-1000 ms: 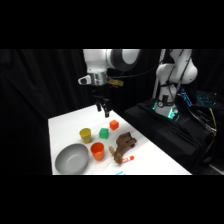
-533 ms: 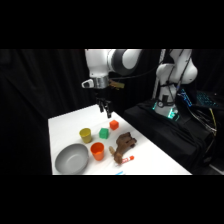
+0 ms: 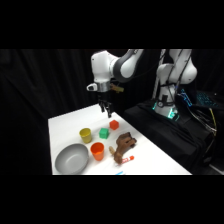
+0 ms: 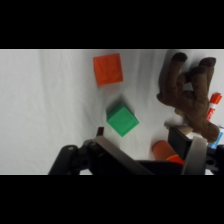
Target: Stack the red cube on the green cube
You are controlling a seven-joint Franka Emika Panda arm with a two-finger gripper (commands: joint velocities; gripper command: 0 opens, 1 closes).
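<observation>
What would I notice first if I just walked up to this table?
Probably the big white robot arm, its gripper hanging above the table's far end. Under it sit the red cube and green cube, side by side but apart. A brown stuffed toy lies nearer the front.

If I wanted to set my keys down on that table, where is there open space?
The far end of the white table, behind the yellow cup and red cube, is bare. The near half is crowded: grey bowl, orange cup, brown plush toy.
</observation>
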